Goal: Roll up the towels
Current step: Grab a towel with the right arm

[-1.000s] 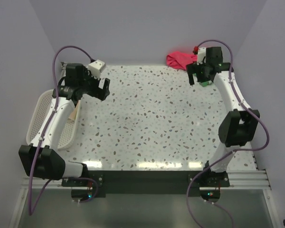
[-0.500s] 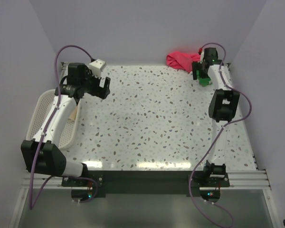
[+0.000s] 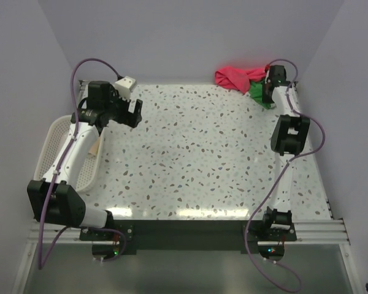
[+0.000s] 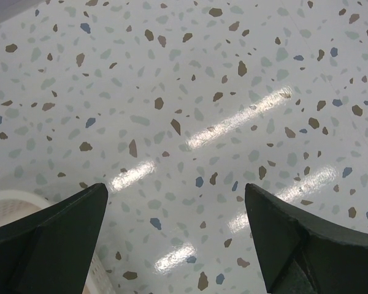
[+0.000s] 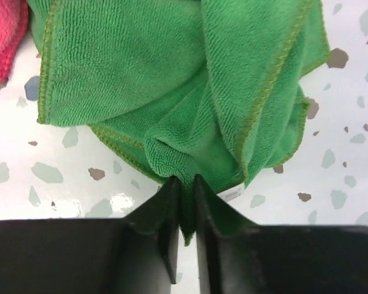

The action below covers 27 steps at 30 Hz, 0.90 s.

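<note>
Our right hand [image 5: 184,184] pinches a thin fold of the green towel [image 5: 172,79], which lies bunched at the bench's [image 3: 190,147] one o'clock corner, against the pink-red towel [image 5: 3,37]. We judge that so slim a grip may slip when pulled, or drag the neighbour along. Our left hand [image 4: 175,190] hangs spread and empty near ten o'clock.

Bright, even overhead light. Glare streaks on table [image 4: 233,119] between and ahead of left gripper [image 4: 175,190] jaws; focus sharp, shadows faint.
</note>
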Each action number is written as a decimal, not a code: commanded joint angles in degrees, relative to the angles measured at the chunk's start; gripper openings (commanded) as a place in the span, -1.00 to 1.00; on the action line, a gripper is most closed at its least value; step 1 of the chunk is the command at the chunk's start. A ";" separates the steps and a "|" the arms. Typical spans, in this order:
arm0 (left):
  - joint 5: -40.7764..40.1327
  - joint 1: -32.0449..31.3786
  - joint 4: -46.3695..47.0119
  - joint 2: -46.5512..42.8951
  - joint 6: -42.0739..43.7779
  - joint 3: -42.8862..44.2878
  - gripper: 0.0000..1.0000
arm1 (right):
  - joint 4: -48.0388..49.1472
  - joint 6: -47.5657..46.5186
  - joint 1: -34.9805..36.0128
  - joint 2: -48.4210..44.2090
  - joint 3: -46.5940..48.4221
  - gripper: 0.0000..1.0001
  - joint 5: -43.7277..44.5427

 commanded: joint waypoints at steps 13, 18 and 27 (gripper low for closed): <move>4.35 0.17 1.44 -1.58 -2.46 1.53 1.00 | -4.90 3.83 -1.21 -41.56 -24.90 -1.00 -20.68; 5.49 0.17 2.06 -2.29 -2.72 1.26 1.00 | -8.85 1.90 -1.21 -52.01 -22.89 -1.00 -28.85; 8.31 0.17 2.06 -1.50 -4.83 3.90 1.00 | -4.13 6.80 2.92 -59.59 -19.55 -1.00 -56.19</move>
